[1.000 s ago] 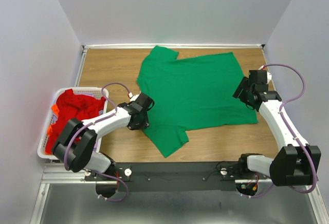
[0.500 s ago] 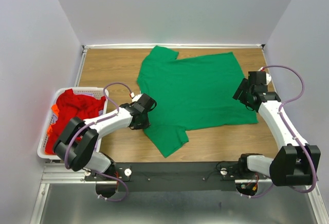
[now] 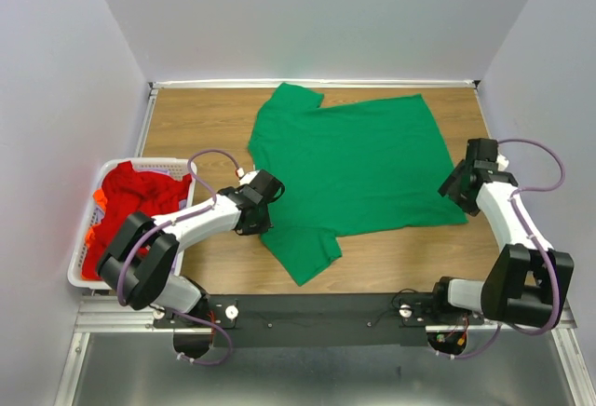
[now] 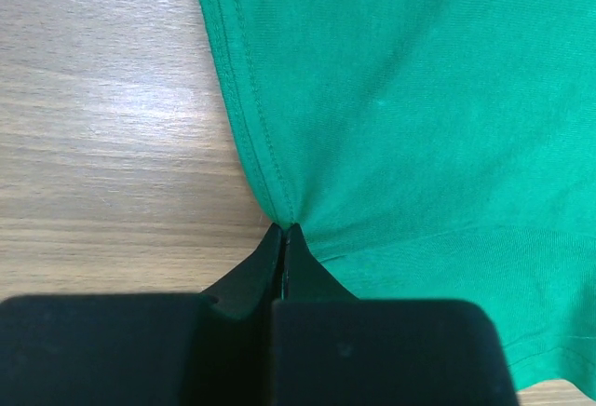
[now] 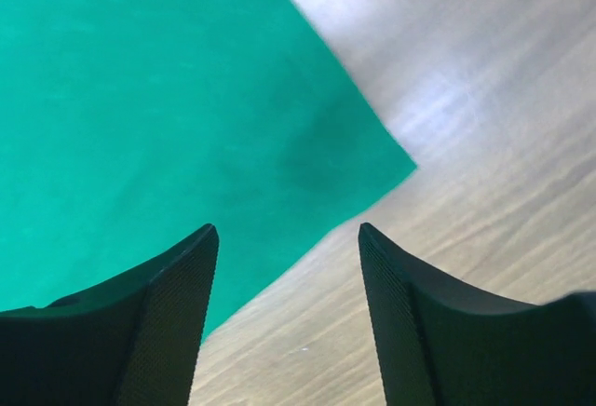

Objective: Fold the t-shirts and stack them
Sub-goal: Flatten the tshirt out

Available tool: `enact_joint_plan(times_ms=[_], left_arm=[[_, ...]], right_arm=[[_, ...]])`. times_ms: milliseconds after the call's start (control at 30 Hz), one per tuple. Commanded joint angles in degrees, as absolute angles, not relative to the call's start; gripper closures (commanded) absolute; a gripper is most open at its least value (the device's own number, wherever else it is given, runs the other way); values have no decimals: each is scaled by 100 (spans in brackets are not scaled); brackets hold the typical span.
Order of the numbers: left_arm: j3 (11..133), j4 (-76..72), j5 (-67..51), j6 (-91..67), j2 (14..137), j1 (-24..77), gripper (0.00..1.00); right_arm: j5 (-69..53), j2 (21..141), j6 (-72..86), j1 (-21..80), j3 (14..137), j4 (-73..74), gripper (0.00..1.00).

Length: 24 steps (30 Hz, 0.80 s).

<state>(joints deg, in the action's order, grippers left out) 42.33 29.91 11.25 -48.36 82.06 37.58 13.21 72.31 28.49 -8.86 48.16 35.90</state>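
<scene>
Left change: my left claw had shut over the last second and was clamped on the stitched edge of the green shirt, beside its near sleeve.
Right change: my right arm had swung nearer me, toward the hem's near corner. My right claw stood apart, with that corner just ahead of the fingers and not yet gripped.
Meaning: I judged one hold made and the second still wanting. The fold could not start until both were set.
Place: the green shirt lay flat on the tabletop, between my arms. The red shirts sat in the basket at my left.
Pointing: collar end to my left, hem to my right, one sleeve far and one near.
Long axis: left to right, roughly along the tabletop's far edge.
</scene>
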Motion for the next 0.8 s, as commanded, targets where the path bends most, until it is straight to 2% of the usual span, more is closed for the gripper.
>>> enact_joint_plan(times_ms=[0,533,767], left_arm=[[4227,3410,1002,-4799,8279,3788,100],[4342,3709,1257,-4526,7954,3691,100],[4315,3744,1230,-4430,7866,3534,100]], right_arm=[[932,7417,3050,-1221,4650,3823,32],[642,8375,3094,-2013,4588,3489,49],[747,8516,3068,-2092,4465,3489,51]])
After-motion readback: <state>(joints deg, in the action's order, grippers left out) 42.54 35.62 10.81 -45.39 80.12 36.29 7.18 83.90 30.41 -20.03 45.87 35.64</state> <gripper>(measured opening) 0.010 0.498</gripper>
